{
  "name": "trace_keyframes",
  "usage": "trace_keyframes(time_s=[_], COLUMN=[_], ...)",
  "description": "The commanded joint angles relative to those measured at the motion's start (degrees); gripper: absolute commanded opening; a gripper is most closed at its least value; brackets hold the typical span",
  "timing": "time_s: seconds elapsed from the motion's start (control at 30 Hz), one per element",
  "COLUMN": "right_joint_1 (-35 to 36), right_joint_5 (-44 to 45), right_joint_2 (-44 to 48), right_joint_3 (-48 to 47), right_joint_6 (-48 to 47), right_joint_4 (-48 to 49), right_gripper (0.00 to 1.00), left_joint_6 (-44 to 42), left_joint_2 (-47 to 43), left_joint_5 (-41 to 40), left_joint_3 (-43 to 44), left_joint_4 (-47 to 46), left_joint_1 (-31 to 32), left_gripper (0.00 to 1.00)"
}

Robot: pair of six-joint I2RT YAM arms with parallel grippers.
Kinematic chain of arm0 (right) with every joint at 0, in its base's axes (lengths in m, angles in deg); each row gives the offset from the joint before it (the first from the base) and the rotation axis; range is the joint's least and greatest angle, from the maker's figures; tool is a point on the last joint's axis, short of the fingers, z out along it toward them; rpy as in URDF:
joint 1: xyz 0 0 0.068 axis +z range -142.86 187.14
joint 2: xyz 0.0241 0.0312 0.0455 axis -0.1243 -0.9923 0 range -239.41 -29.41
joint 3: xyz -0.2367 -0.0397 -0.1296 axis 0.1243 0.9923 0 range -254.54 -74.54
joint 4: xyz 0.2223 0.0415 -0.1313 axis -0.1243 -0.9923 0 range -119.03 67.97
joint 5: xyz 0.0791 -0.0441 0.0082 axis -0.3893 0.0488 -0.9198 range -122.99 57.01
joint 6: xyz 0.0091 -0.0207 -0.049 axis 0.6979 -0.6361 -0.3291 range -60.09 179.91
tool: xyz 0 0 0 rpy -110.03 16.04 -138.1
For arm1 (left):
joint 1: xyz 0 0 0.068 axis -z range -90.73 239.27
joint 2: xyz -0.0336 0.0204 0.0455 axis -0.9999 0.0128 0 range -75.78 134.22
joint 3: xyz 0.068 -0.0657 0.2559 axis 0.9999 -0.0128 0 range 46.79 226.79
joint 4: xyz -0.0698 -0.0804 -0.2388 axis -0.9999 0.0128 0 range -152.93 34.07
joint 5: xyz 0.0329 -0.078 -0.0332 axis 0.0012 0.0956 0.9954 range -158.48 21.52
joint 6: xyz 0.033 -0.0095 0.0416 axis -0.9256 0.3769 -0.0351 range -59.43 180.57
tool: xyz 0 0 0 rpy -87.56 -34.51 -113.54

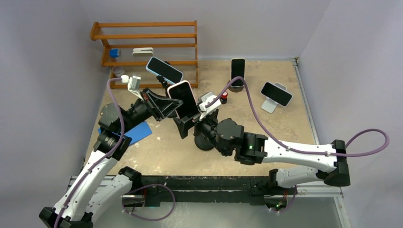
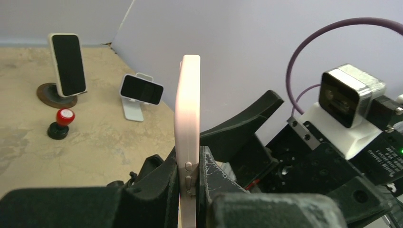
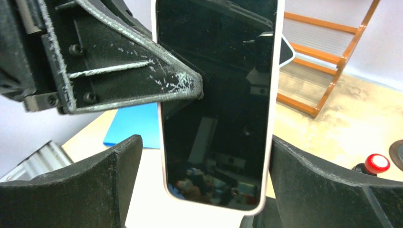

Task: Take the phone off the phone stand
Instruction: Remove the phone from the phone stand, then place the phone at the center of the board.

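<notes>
The phone (image 1: 183, 96), pink-cased with a dark screen, stands upright at mid-table. My left gripper (image 1: 175, 103) is shut on its upper part. In the left wrist view the phone (image 2: 187, 118) is edge-on, pinched at its side buttons by my left gripper (image 2: 189, 176). My right gripper (image 1: 186, 125) is open and straddles the phone's lower end. In the right wrist view the phone (image 3: 218, 104) fills the gap of my right gripper (image 3: 204, 190); the right finger (image 3: 313, 185) is close to its edge and the left finger (image 3: 109, 175) stands apart. A black round stand base (image 1: 205, 142) shows below, mostly hidden.
Three other phones stand around: one on a round dark base (image 1: 237, 71), one on a white stand (image 1: 275, 93), one by the wooden rack (image 1: 164, 70). A red knob (image 1: 224, 97) sits mid-back. A blue sheet (image 1: 135, 133) lies left of the phone. Walls close three sides.
</notes>
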State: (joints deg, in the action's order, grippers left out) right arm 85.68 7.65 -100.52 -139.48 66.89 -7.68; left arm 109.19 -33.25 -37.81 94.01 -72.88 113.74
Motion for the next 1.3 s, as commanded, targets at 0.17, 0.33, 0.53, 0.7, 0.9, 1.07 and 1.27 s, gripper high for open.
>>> trace_keyframes(time_s=[0.17,0.33,0.53,0.7,0.9,1.07,1.27], right_joint_1=[0.55,0.57,0.56,0.56,0.56,0.56,0.55], right_joint_5=[-13.9,-15.82,-12.99,-11.69,-4.9,-5.53,-5.49], right_joint_2=[12.59,18.47,23.95,23.28,23.87,26.17,27.36], right_joint_3=[1.68,6.05,11.9,14.22,16.94,19.04,19.73], right_joint_6=[2.02,1.37,1.27,0.74,2.47,2.98,4.73], right_joint_4=[-6.53,-6.89,-3.29,-0.53,4.35,5.56,3.93], right_gripper=[0.99,0.99,0.99,0.99,0.99,0.99,0.99], left_joint_6=[-9.1,-15.41,-21.22,-20.18,-18.23,-15.21,-14.42], left_joint_2=[-7.3,-11.51,-14.11,-11.49,1.45,7.96,17.05], left_joint_5=[-9.88,-11.9,-14.95,-10.97,-4.92,-3.26,-5.62], left_joint_3=[3.56,5.48,5.36,0.19,-3.26,-9.02,-10.64], left_joint_4=[8.66,21.27,38.06,43.06,42.26,35.95,32.18], left_joint_1=[-0.12,-0.12,-0.12,-0.12,-0.12,-0.15,-0.21], left_gripper=[0.0,0.0,0.0,0.0,0.0,0.0,0.0])
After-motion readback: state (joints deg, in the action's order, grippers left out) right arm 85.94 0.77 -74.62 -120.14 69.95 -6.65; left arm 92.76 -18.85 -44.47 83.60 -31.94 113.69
